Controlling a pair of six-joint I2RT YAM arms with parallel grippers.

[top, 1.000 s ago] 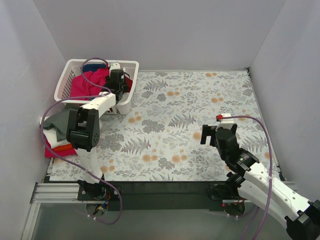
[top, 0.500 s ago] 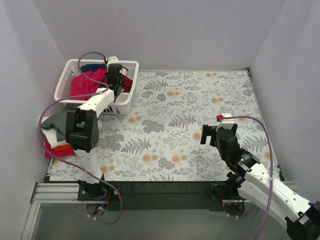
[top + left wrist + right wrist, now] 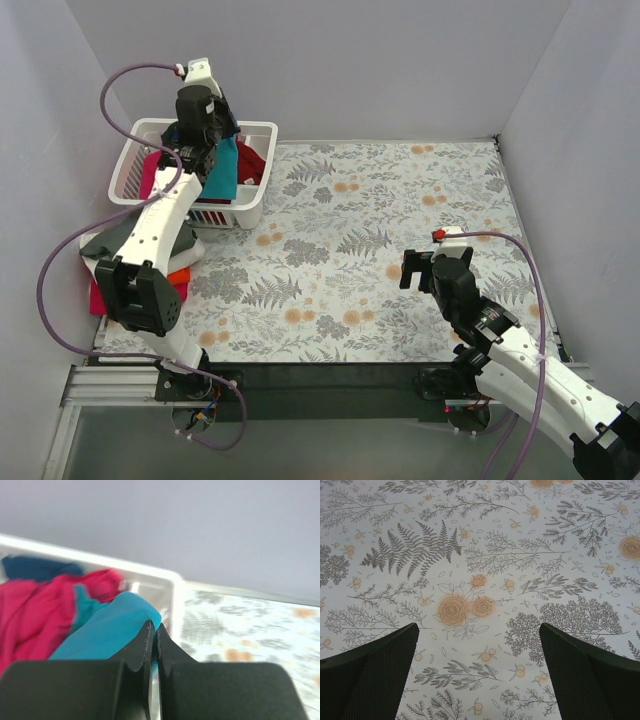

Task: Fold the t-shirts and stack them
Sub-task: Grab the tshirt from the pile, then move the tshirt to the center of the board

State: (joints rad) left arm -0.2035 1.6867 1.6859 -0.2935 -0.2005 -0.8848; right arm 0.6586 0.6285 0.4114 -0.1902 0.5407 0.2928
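Left wrist view: my left fingers (image 3: pixel 153 641) are clamped on the teal t-shirt (image 3: pixel 105 632), which hangs over the white basket (image 3: pixel 172 580). I should lift until its hem clears the rim, then carry it to the counter (image 3: pixel 400 200). My right fingers (image 3: pixel 477 630) stand apart. No writing is legible.

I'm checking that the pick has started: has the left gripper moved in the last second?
Yes. The left gripper has lifted up out of the white basket, shifting toward its far rim, shut on the teal t-shirt now hanging from it.
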